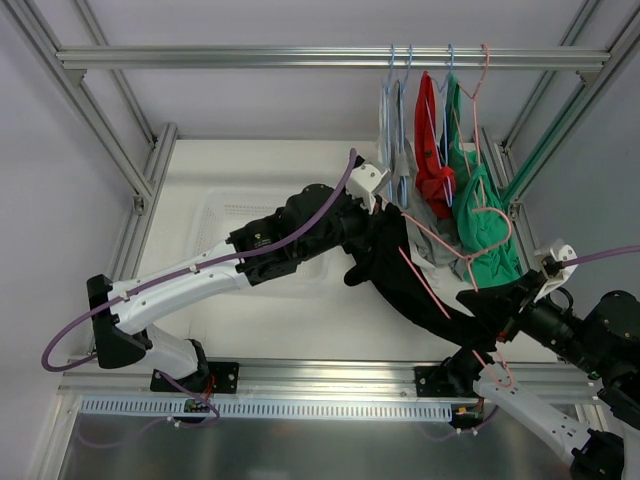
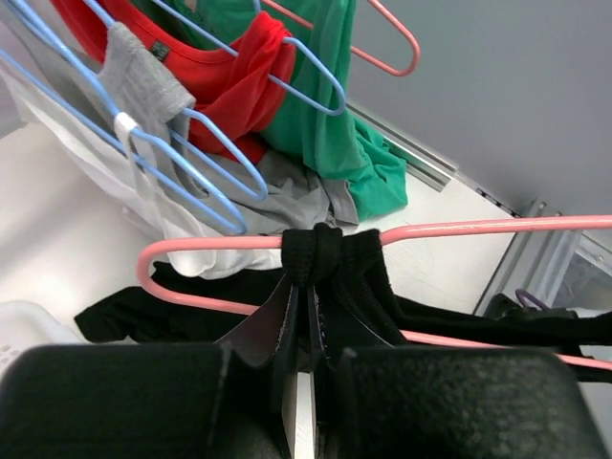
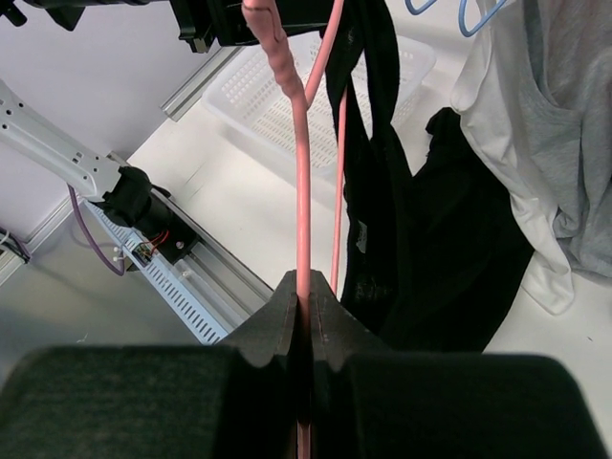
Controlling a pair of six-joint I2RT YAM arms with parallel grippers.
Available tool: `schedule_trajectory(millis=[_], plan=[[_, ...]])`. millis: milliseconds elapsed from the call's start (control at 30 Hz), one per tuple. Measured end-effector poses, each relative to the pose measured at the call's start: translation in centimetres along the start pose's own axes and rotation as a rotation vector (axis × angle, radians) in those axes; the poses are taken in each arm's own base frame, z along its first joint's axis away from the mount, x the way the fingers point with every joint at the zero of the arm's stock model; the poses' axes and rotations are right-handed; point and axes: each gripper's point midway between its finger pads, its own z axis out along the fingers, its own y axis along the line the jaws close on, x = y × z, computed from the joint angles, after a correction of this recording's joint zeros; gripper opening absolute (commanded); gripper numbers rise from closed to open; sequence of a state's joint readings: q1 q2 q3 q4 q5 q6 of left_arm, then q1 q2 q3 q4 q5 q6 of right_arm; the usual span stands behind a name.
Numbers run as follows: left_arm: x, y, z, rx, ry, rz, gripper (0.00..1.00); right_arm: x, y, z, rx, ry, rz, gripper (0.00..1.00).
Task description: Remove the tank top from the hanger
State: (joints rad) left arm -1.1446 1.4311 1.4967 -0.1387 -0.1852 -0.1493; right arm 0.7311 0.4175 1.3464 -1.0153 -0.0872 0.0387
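The black fabric tank top hangs in mid-air above the right half of the white worktop, stretched between the two arms and threaded on the pink wire hanger. In the top view the hanger's long axis runs diagonally, from the left hand at its upper-left end down to the right hand near the front rail. The left hand is pressed together on a bunched strap of the tank top just where it wraps the hanger's rounded shoulder. The right hand is clamped on the hanger's bare wire, with the black cloth drooping beside it. The strap therefore lies at the left hand's end, so freeing it likely means drawing it outward past that shoulder, away from the right hand, which anchors the wire.
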Motion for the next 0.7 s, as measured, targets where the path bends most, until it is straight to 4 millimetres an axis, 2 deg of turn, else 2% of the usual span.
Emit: schedule_trajectory(millis=[67,133,300,400,500,567,633,700], plan=[[-0.2,0.7,-0.1,-0.04,-0.011,-0.011,0.0,0.0,-0.3,0.0,0.016,-0.004,-0.006,0.0],[-0.1,2.2,-0.6,-0.124,-0.027,-0.03,0.0,0.2,-0.8,0.1,0.039,0.001,-0.009,0.0],[0.1,7.5,-4.8,-0.396,-0.093,-0.09,0.0,2.6,-1.2,-0.5,0.026,0.05,-0.034,0.0],[-0.7,8.9,-6.9,-0.464,-0.142,-0.118,0.0,3.3,0.2,-2.1,-0.067,0.026,-0.055,0.0],[-0.8,8.6,-7.6,-0.432,-0.159,-0.142,0.0,2.5,1.5,-4.4,-0.14,-0.06,-0.072,0.0],[0.1,7.4,-7.2,-0.354,-0.146,-0.149,0.0,1.1,2.1,-5.5,-0.17,-0.153,-0.092,0.0],[2.1,5.6,-6.4,-0.237,-0.11,-0.144,0.0,-0.3,2.5,-6.0,-0.19,-0.229,-0.114,0.0],[4.6,3.0,-5.3,-0.074,-0.063,-0.139,0.0,-1.7,2.8,-5.2,-0.203,-0.296,-0.13,0.0]])
